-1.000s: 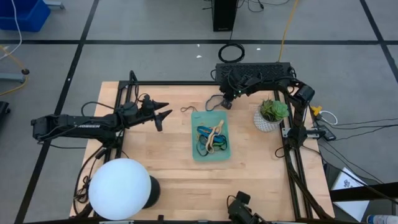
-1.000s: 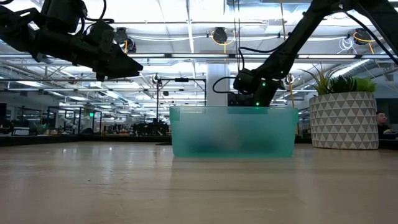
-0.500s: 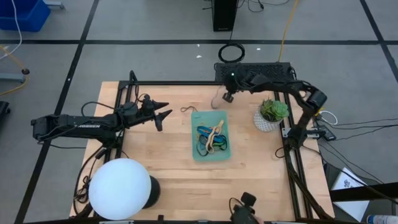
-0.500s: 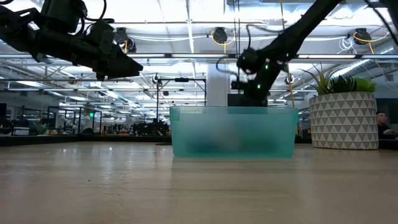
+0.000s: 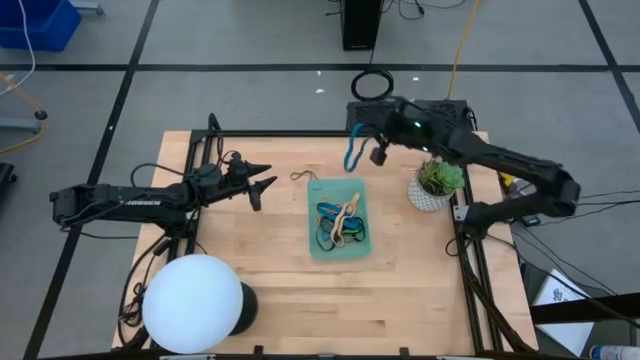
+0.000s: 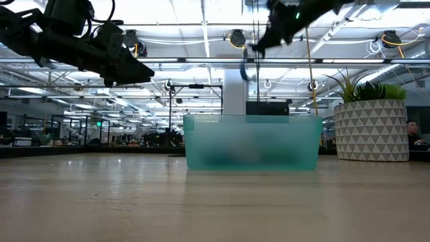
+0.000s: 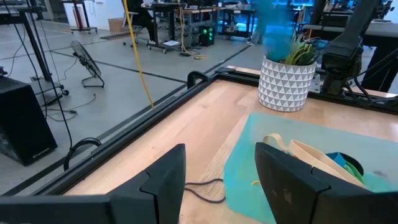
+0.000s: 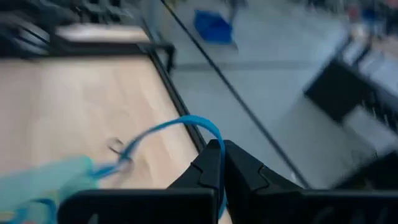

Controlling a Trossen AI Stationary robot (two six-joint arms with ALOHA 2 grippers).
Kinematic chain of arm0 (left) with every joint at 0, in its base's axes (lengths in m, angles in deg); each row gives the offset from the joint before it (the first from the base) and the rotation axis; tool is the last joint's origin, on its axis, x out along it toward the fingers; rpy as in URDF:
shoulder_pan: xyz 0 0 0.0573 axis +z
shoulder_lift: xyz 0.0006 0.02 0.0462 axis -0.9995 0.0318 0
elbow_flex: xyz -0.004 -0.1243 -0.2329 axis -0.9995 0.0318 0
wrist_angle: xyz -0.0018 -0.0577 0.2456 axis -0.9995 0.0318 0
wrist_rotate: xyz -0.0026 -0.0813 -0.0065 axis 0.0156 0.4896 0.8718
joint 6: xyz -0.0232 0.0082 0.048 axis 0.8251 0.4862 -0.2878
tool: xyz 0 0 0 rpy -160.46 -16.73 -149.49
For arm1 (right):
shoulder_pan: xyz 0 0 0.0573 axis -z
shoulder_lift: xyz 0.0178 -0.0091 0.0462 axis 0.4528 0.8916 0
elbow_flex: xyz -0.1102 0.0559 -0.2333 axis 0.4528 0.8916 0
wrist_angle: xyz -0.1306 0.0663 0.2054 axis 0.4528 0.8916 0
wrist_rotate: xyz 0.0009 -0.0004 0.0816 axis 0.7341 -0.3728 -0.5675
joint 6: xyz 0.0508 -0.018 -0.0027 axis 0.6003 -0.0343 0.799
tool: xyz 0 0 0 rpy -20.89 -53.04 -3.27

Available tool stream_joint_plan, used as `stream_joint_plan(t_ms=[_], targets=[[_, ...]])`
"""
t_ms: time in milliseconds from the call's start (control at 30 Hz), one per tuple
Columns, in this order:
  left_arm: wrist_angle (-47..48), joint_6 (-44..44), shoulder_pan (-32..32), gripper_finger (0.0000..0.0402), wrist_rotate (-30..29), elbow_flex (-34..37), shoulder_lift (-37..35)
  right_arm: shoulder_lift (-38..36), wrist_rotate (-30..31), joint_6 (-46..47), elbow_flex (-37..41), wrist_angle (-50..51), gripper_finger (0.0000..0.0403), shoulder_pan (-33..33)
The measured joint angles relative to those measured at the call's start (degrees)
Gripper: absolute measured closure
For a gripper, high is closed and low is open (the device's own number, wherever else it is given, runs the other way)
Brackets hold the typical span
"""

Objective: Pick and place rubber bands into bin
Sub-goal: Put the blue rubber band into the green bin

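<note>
Rubber bands (image 5: 338, 224) already fill your bin (image 5: 361, 244); the right gripper (image 5: 366, 147), jaws clamped on a blue band (image 5: 352, 150), hovers beyond it. One dark band (image 5: 303, 178) waits on the bench (image 5: 270, 290); the left gripper (image 5: 266, 185) idles, jaws open.

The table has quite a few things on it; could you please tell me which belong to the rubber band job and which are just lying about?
Part of the job:
- blue rubber band, held by the shut right gripper
- bin holding rubber bands
- dark rubber band on the table

Just lying about:
- potted plant
- white globe lamp
- left gripper, open, waiting
</note>
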Motion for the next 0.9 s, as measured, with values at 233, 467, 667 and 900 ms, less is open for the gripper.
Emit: stream_joint_plan(t_ms=[233,467,667,900], targets=[[0.00,0.00,0.02,0.0201,0.01,0.00,-0.01,-9.10,-0.04,0.04,-0.05,-0.57,0.0402,-9.84],[0.00,0.06,0.00,0.0201,0.01,0.00,-0.01,-10.16,-0.04,0.73,-0.05,-2.05,0.0402,-16.67],[0.00,0.11,0.01,0.0201,0.01,0.00,-0.01,-5.39,-0.04,0.90,-0.07,-2.43,0.0403,-19.81],[0.02,0.13,0.02,0.0201,0.01,0.00,-0.01,3.16,-0.04,0.94,-0.07,2.92,0.0403,-22.28]])
